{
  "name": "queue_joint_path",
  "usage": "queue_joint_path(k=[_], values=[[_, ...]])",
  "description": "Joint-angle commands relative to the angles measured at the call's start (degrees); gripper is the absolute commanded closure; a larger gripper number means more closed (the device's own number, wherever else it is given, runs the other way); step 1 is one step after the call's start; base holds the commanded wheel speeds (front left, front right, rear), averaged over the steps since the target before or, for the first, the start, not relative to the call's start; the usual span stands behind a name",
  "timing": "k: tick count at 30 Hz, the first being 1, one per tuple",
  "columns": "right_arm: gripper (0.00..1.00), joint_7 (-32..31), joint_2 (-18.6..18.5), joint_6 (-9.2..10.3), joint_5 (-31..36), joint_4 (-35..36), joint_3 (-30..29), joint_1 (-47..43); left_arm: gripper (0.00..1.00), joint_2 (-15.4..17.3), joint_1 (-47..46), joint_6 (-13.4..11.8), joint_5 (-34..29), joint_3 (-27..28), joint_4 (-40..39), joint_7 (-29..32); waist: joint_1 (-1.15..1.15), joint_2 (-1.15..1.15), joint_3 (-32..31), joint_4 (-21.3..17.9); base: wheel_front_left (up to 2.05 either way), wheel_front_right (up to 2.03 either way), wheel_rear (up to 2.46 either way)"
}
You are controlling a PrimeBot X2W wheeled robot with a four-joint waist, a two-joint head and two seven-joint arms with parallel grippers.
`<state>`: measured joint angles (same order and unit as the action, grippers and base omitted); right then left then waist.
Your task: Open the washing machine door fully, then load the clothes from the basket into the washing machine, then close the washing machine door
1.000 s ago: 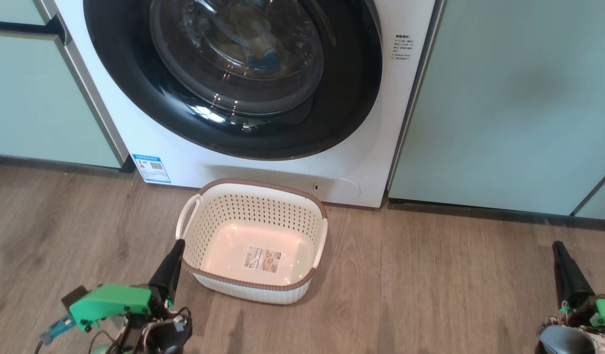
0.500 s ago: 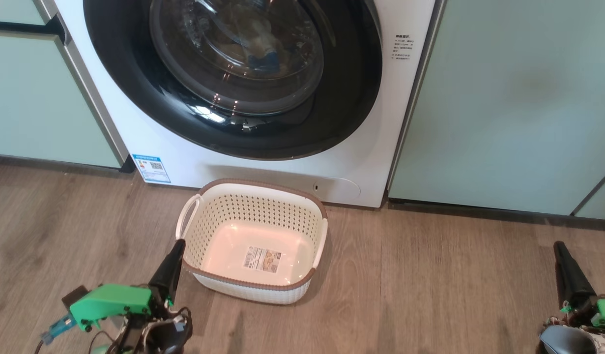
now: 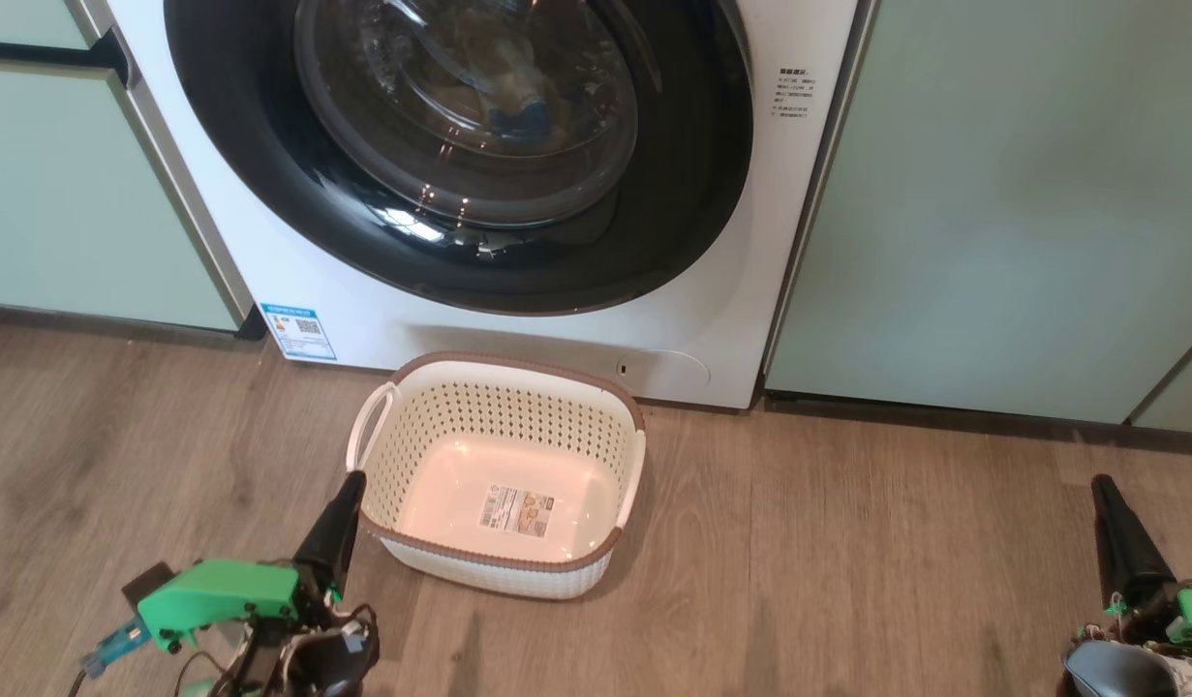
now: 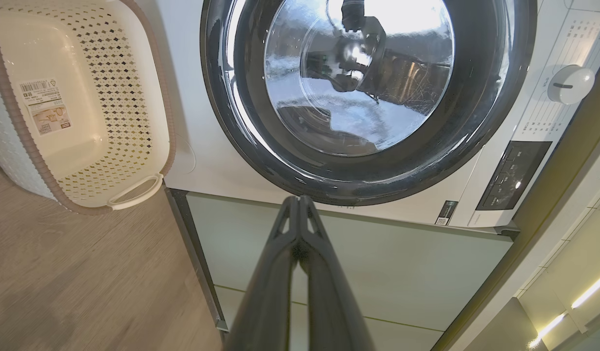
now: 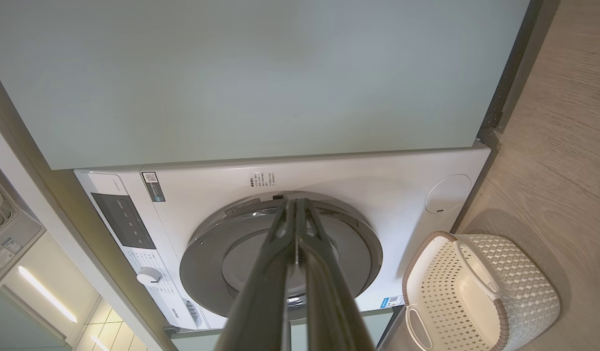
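The washing machine (image 3: 799, 242) has its door (image 3: 683, 174) closed flat against the front. Behind the glass lie the clothes (image 3: 504, 92), pale yellow with a blue patch. The basket (image 3: 499, 411) stands on the floor right below the door, with a sticker on its bare base and nothing else in it. My left gripper (image 3: 353, 476) is shut and holds nothing, its tip just off the basket's near left corner. My right gripper (image 3: 1099, 481) is shut too, low at the far right above bare floor. In the left wrist view my gripper (image 4: 298, 199) points at the door's edge (image 4: 222, 97), beside the basket (image 4: 109, 97).
Pale green cabinets (image 3: 993, 194) flank the machine on both sides. A blue energy sticker (image 3: 300, 332) and a round service flap (image 3: 663, 373) sit low on its front. Wood floor (image 3: 847, 561) spreads around the basket. The control panel (image 4: 512, 173) and knob (image 4: 570, 84) sit above the door.
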<state>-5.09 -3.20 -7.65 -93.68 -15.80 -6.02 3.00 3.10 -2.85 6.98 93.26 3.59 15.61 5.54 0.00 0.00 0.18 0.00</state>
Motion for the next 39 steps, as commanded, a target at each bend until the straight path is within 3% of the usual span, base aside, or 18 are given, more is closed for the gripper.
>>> queue_joint_path(k=[1,39], values=[[1.0,-0.39,-0.59,0.16,0.47,1.85,0.75,3.07,1.0,0.36,-3.27,0.51,-0.45,2.15,-1.59,0.32,0.0,0.0,0.0,0.0,0.0,0.0,0.0],[1.0,-0.81,-0.22,0.16,0.91,1.82,0.23,3.11,1.0,0.11,-3.3,0.51,-0.74,2.5,-1.58,0.6,0.0,0.0,0.0,0.0,0.0,0.0,0.0]])
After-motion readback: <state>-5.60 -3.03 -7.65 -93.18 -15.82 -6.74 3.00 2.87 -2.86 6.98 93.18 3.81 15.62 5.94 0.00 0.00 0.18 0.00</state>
